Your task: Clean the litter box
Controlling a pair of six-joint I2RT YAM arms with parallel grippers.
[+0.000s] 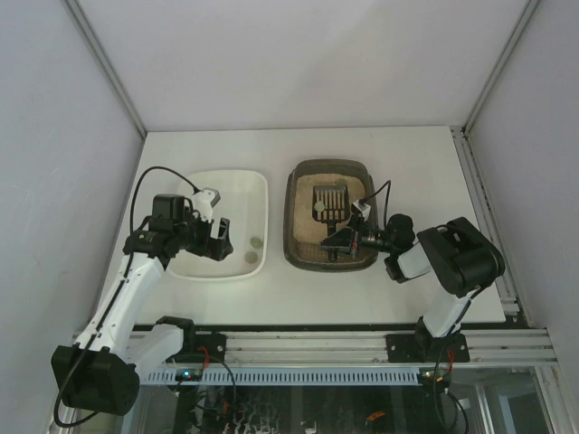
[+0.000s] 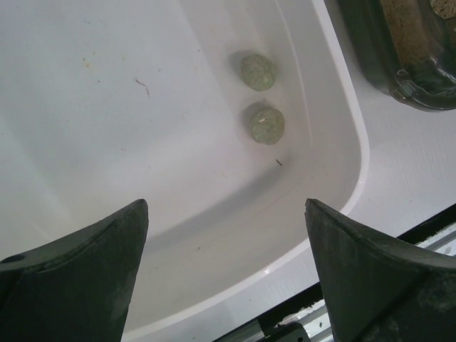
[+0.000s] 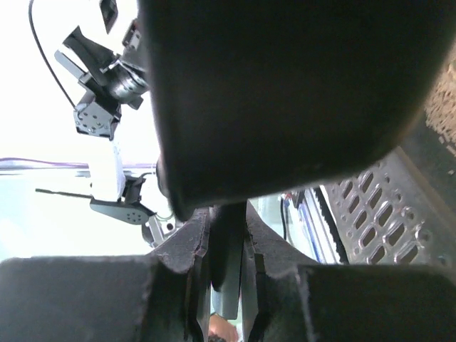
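The dark brown-grey litter box (image 1: 296, 212) with beige litter sits right of centre; its corner shows in the left wrist view (image 2: 370, 50). A dark slotted scoop (image 1: 331, 198) lies in it with a grey-green clump (image 1: 320, 209) on its blade. My right gripper (image 1: 346, 240) is shut on the scoop's handle (image 3: 229, 246) at the box's near end; the box's slotted grate (image 3: 377, 214) shows at the right of that view. My left gripper (image 1: 220, 237) is open and empty, hovering over the white tray's (image 1: 194, 181) near part (image 2: 225, 235).
Two grey-green clumps (image 2: 257, 72) (image 2: 266, 123) lie in the white tray near its right wall; they also show from above (image 1: 257, 242). The table's front edge and rail (image 1: 344, 336) run just in front of the tray and box. White walls enclose the table.
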